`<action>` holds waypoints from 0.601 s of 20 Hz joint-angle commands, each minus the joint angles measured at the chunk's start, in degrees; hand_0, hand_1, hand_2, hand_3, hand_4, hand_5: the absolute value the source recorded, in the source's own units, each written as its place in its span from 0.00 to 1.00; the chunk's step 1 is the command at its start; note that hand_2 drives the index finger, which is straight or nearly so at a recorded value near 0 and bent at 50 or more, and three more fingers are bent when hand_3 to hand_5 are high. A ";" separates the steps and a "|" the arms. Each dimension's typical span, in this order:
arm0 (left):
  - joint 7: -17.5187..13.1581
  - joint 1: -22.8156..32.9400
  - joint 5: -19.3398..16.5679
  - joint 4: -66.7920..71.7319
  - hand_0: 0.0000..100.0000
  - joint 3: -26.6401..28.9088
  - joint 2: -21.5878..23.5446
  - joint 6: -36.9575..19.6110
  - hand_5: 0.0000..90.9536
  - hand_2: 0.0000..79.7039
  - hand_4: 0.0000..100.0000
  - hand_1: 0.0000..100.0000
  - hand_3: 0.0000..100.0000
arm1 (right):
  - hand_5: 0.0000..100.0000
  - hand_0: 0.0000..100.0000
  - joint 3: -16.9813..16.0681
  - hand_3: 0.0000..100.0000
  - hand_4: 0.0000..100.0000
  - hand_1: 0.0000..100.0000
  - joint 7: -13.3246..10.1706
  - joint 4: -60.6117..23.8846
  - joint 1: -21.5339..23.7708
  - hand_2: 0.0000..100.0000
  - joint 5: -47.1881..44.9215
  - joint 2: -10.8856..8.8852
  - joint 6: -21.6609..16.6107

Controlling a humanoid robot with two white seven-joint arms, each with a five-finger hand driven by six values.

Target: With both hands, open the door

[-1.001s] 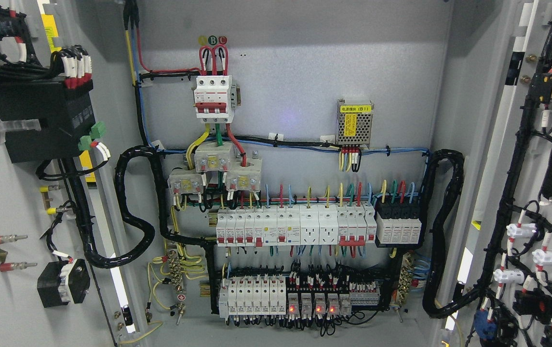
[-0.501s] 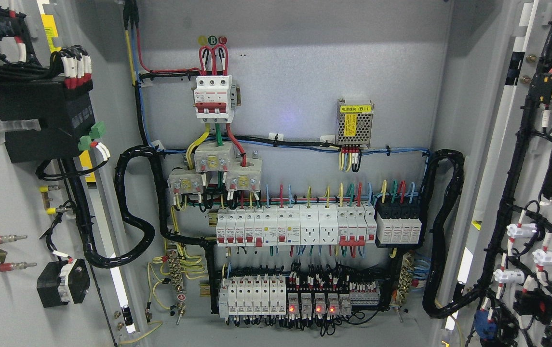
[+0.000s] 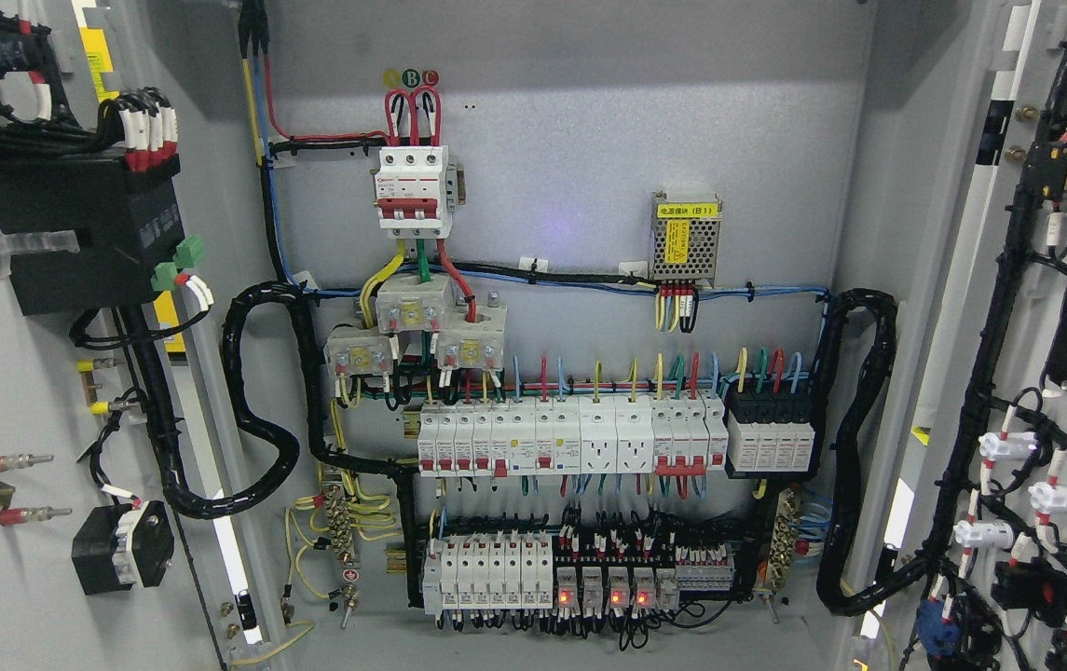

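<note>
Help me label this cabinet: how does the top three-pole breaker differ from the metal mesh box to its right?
The breaker is white plastic with red levers; the mesh box is perforated metal with a yellow label. Thick red wires loop into the breaker's top, and yellow, green and red ones leave below; the box has only thin wires at its bottom. The breaker sits higher. Both are mounted on the grey back panel.

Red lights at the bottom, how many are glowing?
3. The glowing red lights sit in a row along the cabinet's bottom rail: first, second, third. Wires could hide others.

Grey back panel [image 3: 570, 121], evenly lit
</note>
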 commanded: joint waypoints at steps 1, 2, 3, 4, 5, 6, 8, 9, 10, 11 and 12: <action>-0.02 -2.15 1.70 -4.25 0.05 4.45 0.07 1.68 0.00 0.18 0.03 0.17 0.18 | 0.00 0.21 -2.46 0.00 0.00 0.11 -0.35 -1.18 -1.58 0.00 -0.02 -4.05 -0.56; -0.02 -2.41 2.14 -4.25 0.04 4.45 -0.02 1.77 0.00 0.16 0.02 0.17 0.17 | 0.00 0.21 -2.46 0.00 0.00 0.11 -0.44 -1.18 -1.67 0.00 -0.02 -4.05 -0.47; -0.02 -2.59 2.66 -4.34 0.04 4.53 0.07 1.77 0.00 0.15 0.01 0.17 0.16 | 0.00 0.21 -2.46 0.00 0.00 0.11 -0.36 -1.18 -1.67 0.00 -0.02 -4.05 -0.47; -0.02 -2.77 3.10 -4.34 0.03 4.62 0.07 1.77 0.00 0.15 0.01 0.17 0.16 | 0.00 0.21 -2.28 0.00 0.00 0.11 -0.35 -1.18 -1.76 0.00 -0.02 -4.14 -0.39; -0.02 -2.77 3.45 -4.34 0.03 5.14 0.07 1.77 0.00 0.14 0.01 0.16 0.15 | 0.00 0.21 -2.02 0.00 0.00 0.11 -0.44 -1.18 -2.02 0.00 -0.02 -4.22 -0.30; -0.02 -2.77 3.63 -4.34 0.03 5.76 0.07 1.77 0.00 0.14 0.01 0.16 0.14 | 0.00 0.21 -2.02 0.00 0.00 0.11 -0.36 -1.18 -2.11 0.00 -0.11 -4.22 -0.21; -0.02 -2.77 4.77 -4.34 0.03 6.99 -0.02 1.86 0.00 0.13 0.01 0.16 0.13 | 0.00 0.21 -1.93 0.00 0.00 0.11 -0.35 -1.18 -2.55 0.00 -0.28 -5.27 -0.12; -0.02 -2.77 5.91 -4.34 0.03 7.95 0.16 1.94 0.00 0.13 0.01 0.16 0.13 | 0.00 0.21 -1.84 0.00 0.00 0.11 -0.35 -1.18 -3.07 0.00 -0.20 -6.32 -0.04; -0.02 -2.77 6.44 -4.34 0.03 8.40 0.24 2.12 0.00 0.13 0.01 0.16 0.13 | 0.00 0.21 -1.75 0.00 0.00 0.11 -0.35 -1.18 -3.34 0.00 -0.28 -6.68 0.05; -0.02 -2.77 6.71 -4.34 0.02 8.75 0.25 2.12 0.00 0.13 0.01 0.16 0.13 | 0.00 0.21 -1.75 0.00 0.00 0.11 -0.35 -1.10 -3.87 0.00 -0.28 -6.77 0.40; -0.02 -2.77 6.80 -4.34 0.02 9.27 0.25 2.12 0.00 0.13 0.01 0.16 0.13 | 0.00 0.21 -1.67 0.00 0.00 0.11 -0.35 -1.10 -4.39 0.00 -0.37 -6.77 1.01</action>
